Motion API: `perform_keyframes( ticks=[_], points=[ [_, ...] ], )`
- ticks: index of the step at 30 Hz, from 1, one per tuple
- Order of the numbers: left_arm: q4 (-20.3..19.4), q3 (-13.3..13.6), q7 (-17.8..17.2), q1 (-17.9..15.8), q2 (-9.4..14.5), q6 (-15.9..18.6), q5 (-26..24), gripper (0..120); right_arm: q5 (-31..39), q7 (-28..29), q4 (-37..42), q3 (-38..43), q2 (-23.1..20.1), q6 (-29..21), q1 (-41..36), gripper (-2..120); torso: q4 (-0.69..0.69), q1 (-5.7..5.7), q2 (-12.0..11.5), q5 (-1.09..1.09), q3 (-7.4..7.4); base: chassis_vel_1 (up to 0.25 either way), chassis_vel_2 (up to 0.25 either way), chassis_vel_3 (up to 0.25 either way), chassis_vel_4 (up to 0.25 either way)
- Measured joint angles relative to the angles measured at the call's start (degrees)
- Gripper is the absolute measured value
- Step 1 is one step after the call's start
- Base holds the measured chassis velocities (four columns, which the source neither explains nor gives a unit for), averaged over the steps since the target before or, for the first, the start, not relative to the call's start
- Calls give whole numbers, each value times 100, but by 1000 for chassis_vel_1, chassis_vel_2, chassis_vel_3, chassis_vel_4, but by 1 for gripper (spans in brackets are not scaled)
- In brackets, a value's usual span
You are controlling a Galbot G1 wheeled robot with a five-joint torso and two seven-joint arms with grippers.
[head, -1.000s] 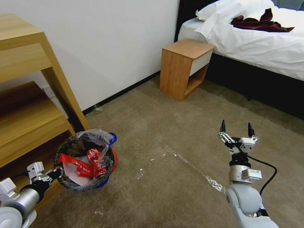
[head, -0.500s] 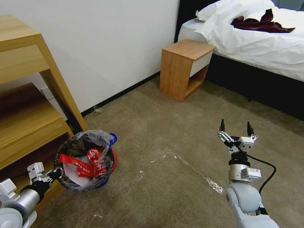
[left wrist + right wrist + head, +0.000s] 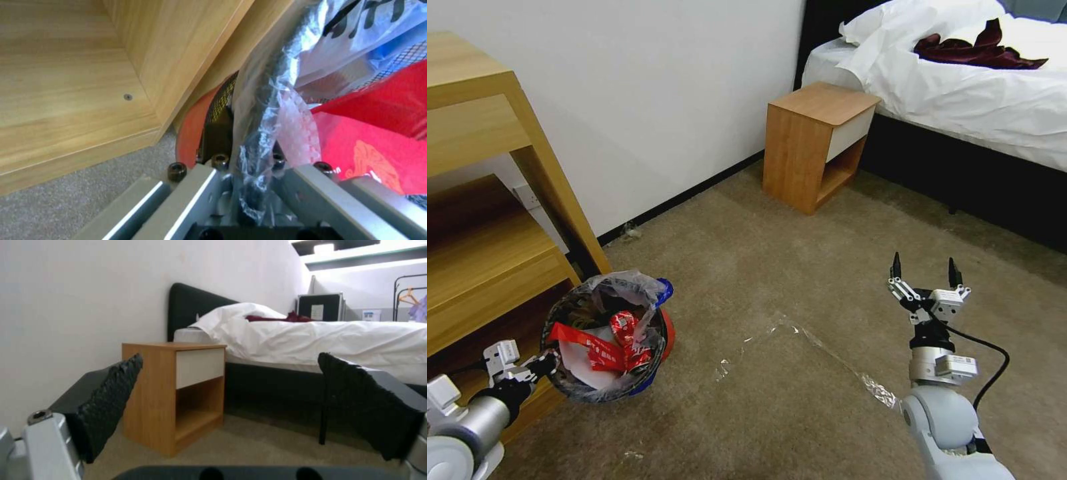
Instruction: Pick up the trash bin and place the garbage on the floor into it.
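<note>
Garbage [image 3: 606, 348] fills the trash bin [image 3: 606, 343] at the near left of a bedroom, where red wrappers and a crushed red can lie on white paper inside the crinkly clear liner. The left gripper [image 3: 548, 363] is clamped on the bin's black rim at its near-left side; the left wrist view shows the rim and bunched plastic running between its closed jaws, with red wrapper pressed just beside them. The bin sits hard against the foot of a wooden shelf unit [image 3: 487, 220], and whether its base rests on the floor [image 3: 774, 280] or hangs just clear of it cannot be told. At the near right, the right gripper [image 3: 924, 272] is raised off the carpet with its black fingers [image 3: 111, 396] spread wide and nothing between them, pointing toward a wooden nightstand [image 3: 817, 143] and a bed [image 3: 960, 87] at the far right. The carpet in sight carries little loose litter: a shiny tape strip [image 3: 827, 357] crosses the middle, and a small pale scrap [image 3: 630, 231] lies by the far wall, too small to identify. By this evidence the collecting looks largely done, with the bin gripped and loaded, and at most the shiny strip and that scrap by the wall left to gather.
</note>
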Motion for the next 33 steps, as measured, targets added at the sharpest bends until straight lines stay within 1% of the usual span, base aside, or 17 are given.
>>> perform_keyframes(
  ticks=[26, 33],
  points=[
    [32, 2, -3, -33, 33, 4, -25, 0, -59, 7, -59, 17, 18, 15, 19, 100, 0, 0, 0, 0, 0, 0, 0, 0, 0],
    [36, 5, 24, -26, 33, 9, -25, 0, -57, 8, -63, 2, 19, 32, 31, 100, -1, 0, 0, -1, 0, -62, 77, 74, -77]
  ],
)
